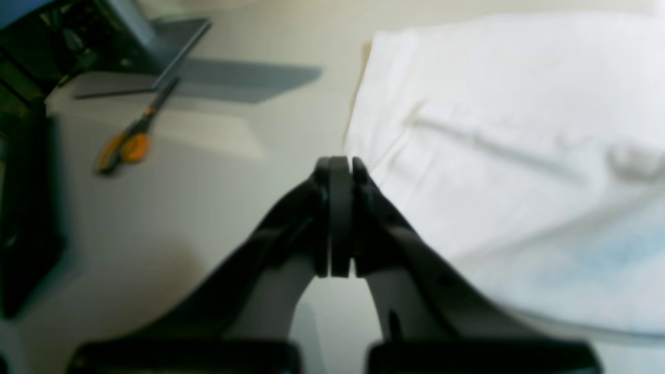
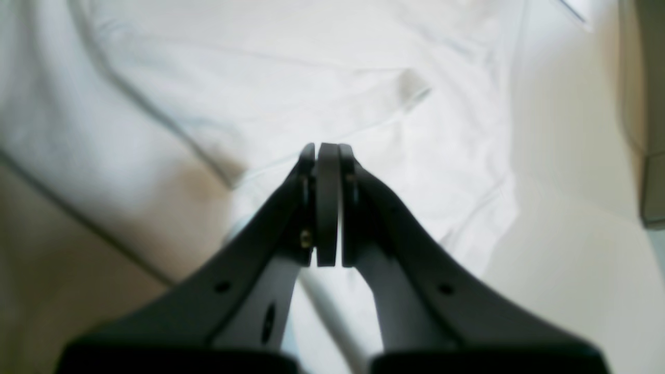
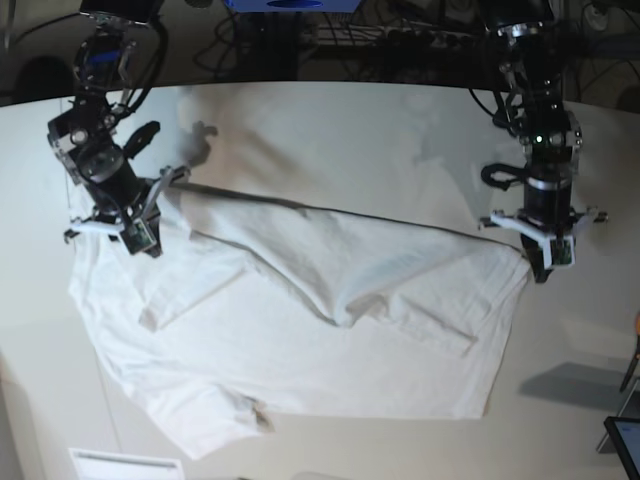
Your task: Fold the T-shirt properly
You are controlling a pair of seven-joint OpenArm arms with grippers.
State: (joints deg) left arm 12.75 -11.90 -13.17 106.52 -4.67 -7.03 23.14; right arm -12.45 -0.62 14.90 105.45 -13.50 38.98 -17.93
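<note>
T-shirt (image 3: 300, 340) half-folded, one edge doubled across the table (image 3: 400, 120); further folds remain. Left gripper (image 3: 541, 262) and right gripper (image 3: 150, 240) both clenched; neither visibly pinches cloth.

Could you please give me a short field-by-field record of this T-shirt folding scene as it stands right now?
surface: pale table
garment: white T-shirt, wrinkled, upper part doubled over its middle
left gripper: shut, at the shirt's edge; no cloth visible between the jaws
right gripper: shut, above the shirt's opposite edge; no cloth visible between the jaws
other item: orange-handled scissors on the table, apart from the shirt
fold status: not finished
</note>
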